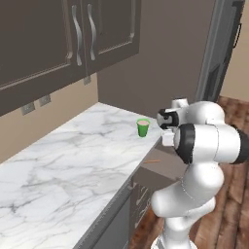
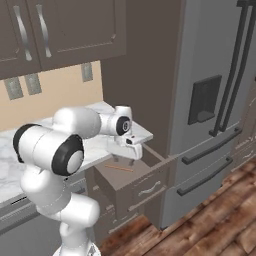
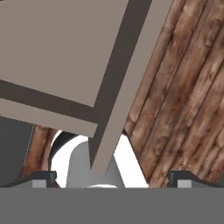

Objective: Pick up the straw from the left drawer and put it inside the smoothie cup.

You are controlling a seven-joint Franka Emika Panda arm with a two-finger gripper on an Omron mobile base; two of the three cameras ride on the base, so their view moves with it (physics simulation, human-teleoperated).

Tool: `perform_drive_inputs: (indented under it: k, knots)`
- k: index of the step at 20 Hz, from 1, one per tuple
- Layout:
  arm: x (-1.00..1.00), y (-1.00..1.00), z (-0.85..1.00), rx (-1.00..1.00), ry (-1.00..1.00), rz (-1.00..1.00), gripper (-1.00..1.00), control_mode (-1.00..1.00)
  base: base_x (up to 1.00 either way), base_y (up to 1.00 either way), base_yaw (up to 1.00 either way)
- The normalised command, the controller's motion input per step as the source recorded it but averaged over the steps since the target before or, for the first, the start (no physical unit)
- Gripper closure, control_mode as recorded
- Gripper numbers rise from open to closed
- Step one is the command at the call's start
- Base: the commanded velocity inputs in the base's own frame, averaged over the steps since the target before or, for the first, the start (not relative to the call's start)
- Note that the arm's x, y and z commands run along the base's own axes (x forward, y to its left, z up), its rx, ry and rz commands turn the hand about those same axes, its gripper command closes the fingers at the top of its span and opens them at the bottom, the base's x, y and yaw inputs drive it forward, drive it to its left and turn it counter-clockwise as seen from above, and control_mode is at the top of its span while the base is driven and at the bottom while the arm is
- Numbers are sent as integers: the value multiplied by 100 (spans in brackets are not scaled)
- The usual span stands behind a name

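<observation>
The small green smoothie cup [image 1: 143,127] stands upright on the marble counter [image 1: 58,160], close to its right end. Below the counter edge the left drawer [image 2: 161,161] is pulled out. The thin orange-tan straw [image 2: 119,168] lies flat on its brown floor near the back left, also seen as the straw [image 1: 152,161]. My gripper [image 2: 131,151] hangs above the drawer, pointing down, right of the straw and apart from it. Its fingertips [image 3: 43,177] stand wide apart with nothing between them, so it is open. The hand view looks down on the drawer floor [image 3: 57,43] and its front corner.
A grey fridge [image 2: 215,100] stands just right of the open drawer. Dark upper cabinets [image 1: 48,39] hang over the counter. Lower drawer fronts with silver handles [image 2: 150,189] sit beneath. Wooden flooring [image 3: 183,87] lies in front.
</observation>
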Motion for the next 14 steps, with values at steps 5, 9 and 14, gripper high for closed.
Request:
perform_drive_inputs:
  k: [5,9,14]
  knots:
    - [2,-21,-49,0,13,0,-100,-100,0,0,0]
    - [26,-12,-90,-3,8,0,-100,-100,0,0,0]
    - [29,-3,-80,-3,7,0,-100,-100,0,0,0]
